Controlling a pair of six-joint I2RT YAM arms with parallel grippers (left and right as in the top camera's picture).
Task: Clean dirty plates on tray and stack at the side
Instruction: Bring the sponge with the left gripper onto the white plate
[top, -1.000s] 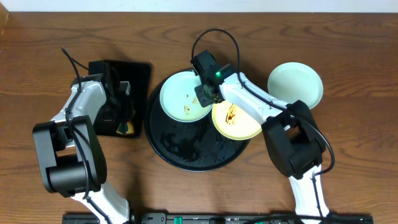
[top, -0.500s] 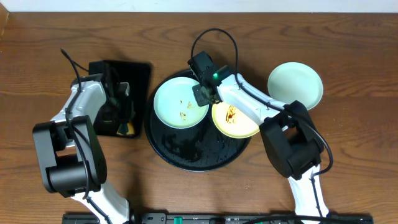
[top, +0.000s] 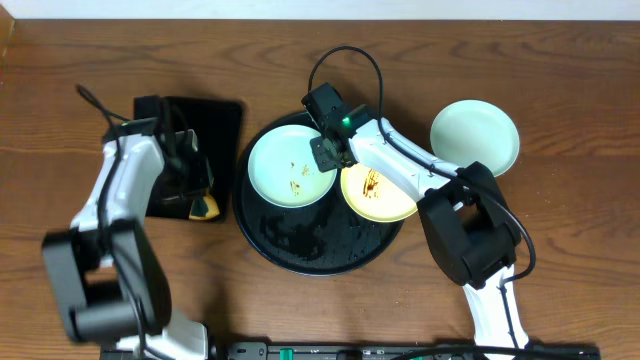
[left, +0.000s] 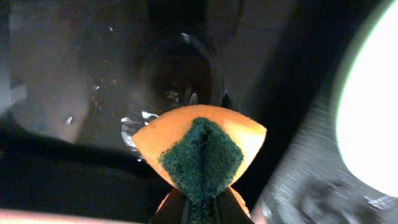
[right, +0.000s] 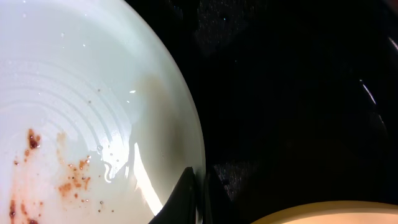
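On the round black tray (top: 300, 245) lie a mint-green plate (top: 290, 170) with brown smears and a pale yellow plate (top: 380, 192), also smeared. My right gripper (top: 323, 154) is shut on the mint plate's right rim. In the right wrist view its jaws (right: 200, 190) pinch that rim, with the smeared plate (right: 81, 106) to the left and the yellow plate (right: 323, 214) at the bottom edge. A second mint plate (top: 475, 135) sits on the table to the right. My left gripper (top: 203, 198) is shut on an orange and green sponge (left: 200, 149) over the rectangular tray.
A small rectangular black tray (top: 215, 125) lies left of the round tray, with the left arm above it. Its wet dark floor (left: 93, 74) fills the left wrist view. The wooden table (top: 560, 250) is bare at the far right.
The right gripper closed on the mint plate's rim, and the plate slid a little to the left on the tray. The left arm shifted slightly, with the sponge still in its grip.
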